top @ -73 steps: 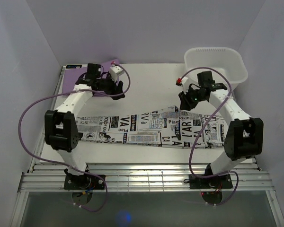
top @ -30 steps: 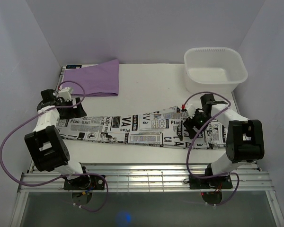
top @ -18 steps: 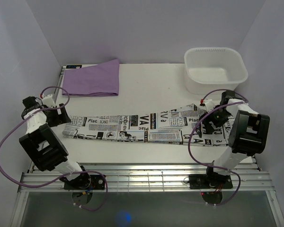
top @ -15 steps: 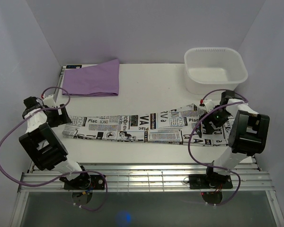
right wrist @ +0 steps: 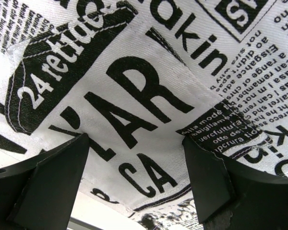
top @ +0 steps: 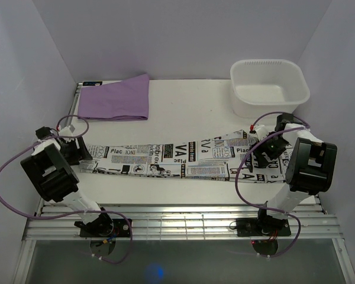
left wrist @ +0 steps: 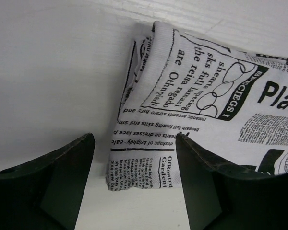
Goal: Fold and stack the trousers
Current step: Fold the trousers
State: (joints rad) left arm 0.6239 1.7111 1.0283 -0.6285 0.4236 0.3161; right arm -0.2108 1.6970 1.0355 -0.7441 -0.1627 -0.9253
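Left arm (top: 47,171) is folded back on itself at the left edge of the bench (top: 189,112), elbow block low and near, wrist pointing right. Left claw (top: 78,151) sits low at the narrow left end of the white soft-fabric trousers with black newspaper print (top: 165,158). In its wrist view we see the jaws standing wide apart, straddling the folded hem corner. Nothing is pinched. One finger (left wrist: 201,187) hides part of the cloth.

Right arm (top: 310,165) is doubled over at the right edge, elbow block high, forearm reaching down to the wide end of the trousers. Right claw (top: 262,152) hangs low over the print. Its wrist view shows the jaws spread with the fabric lying flat beneath them, no grip.

The trousers lie as one long flat strip across the near half of the bench, left to right. The purple folded cloth (top: 115,103) is at the far left, the white plastic tub (top: 269,86) at the far right, both apart from the strip.

Versus half a second ago, the left elbow block has shifted slightly left and the wrist is nearer the hem. Right arm and trousers are unchanged. Versus a second ago, the strip had much the same shape, and now lies a little further right. Earlier still, both arms were at the far side, the left over the purple cloth and the right by the tub.
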